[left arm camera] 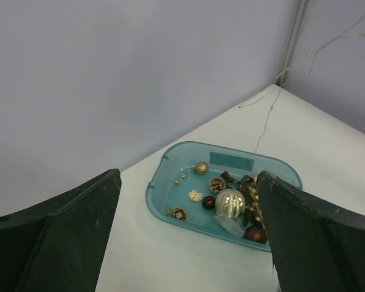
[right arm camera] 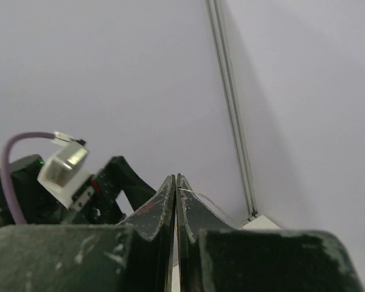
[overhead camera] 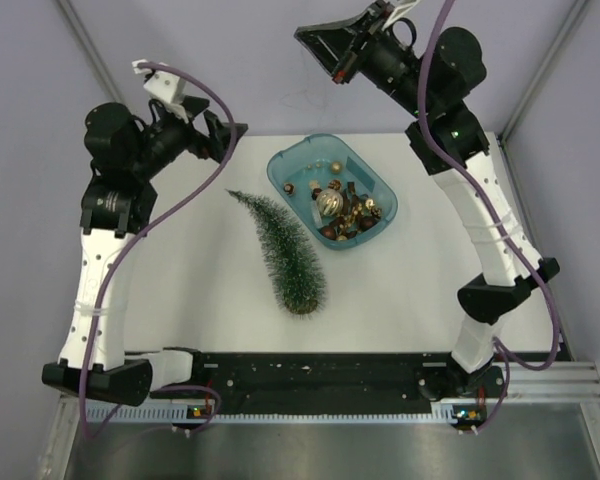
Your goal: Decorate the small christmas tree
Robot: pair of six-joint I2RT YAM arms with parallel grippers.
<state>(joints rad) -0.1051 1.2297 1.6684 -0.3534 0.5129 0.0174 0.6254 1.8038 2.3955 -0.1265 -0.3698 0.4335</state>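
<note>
The small christmas tree [overhead camera: 285,250] lies on its side on the white table, tip to the far left, wooden base toward me. A teal tray [overhead camera: 280,175] beside it holds gold, brown and silver ornaments [overhead camera: 328,203]. My left gripper [overhead camera: 225,135] is open and empty, left of the tray; its view shows the tray [left arm camera: 164,207] and ornaments [left arm camera: 230,202] between its fingers [left arm camera: 79,231]. My right gripper [overhead camera: 310,38] is raised high behind the tray. It is shut [right arm camera: 176,179], with a thin thread [right arm camera: 207,204] pinched at its tips. A thin thread [left arm camera: 264,121] also hangs toward the tray.
Grey walls enclose the table at the back and sides, with metal posts in the corners. The left arm's wrist camera [right arm camera: 61,173] shows in the right wrist view. The arm bases and a black rail [overhead camera: 320,375] line the near edge.
</note>
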